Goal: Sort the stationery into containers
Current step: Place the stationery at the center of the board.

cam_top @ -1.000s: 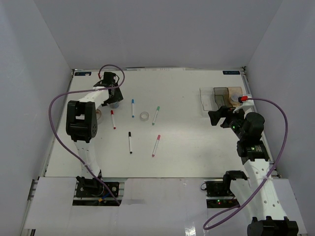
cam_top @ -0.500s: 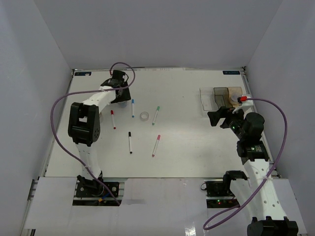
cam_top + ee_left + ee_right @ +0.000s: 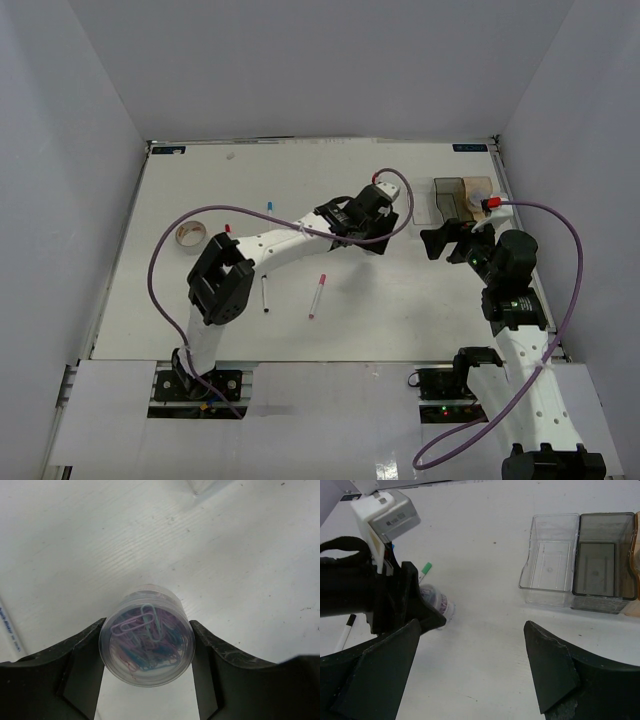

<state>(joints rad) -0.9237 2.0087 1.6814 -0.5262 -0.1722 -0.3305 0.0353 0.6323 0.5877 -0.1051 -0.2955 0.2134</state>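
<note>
1. In the half-second before this moment, the left arm [image 3: 290, 238] swung from the far-left corner of the worktop [image 3: 400, 310] across to its right centre. It took a clear round tub of paper clips [image 3: 146, 647] with it.
2. The left jaws are clamped on the tub, one black finger pressed to each side of its wall. The wrist view shows pink and blue-green clips through the lid.
3. The tub sits to the left of the clear bin [image 3: 550, 560], short of it and apart. Whether it rests on the worktop or hangs just above it cannot be told.
4. A green-capped marker [image 3: 425, 570] lies just beyond the tub, its cap showing past the left jaws.
5. The right jaws gape wide and hold nothing. They hover over bare worktop with the tub to their front left and the bins to their front right.
6. The clear bin stands joined in a row with a smoky grey bin [image 3: 602, 562] and an amber bin [image 3: 635, 565], the amber at the far right.
7. Further left, a pink-capped marker [image 3: 317, 296] and a black-capped marker [image 3: 264, 291] lie near the front of the worktop.
8. A blue cap [image 3: 269, 205] and a red cap [image 3: 226, 229] show beside the outstretched arm.
9. A tan tape roll [image 3: 190, 237] lies flat at the left side, well apart from the bins.
</note>
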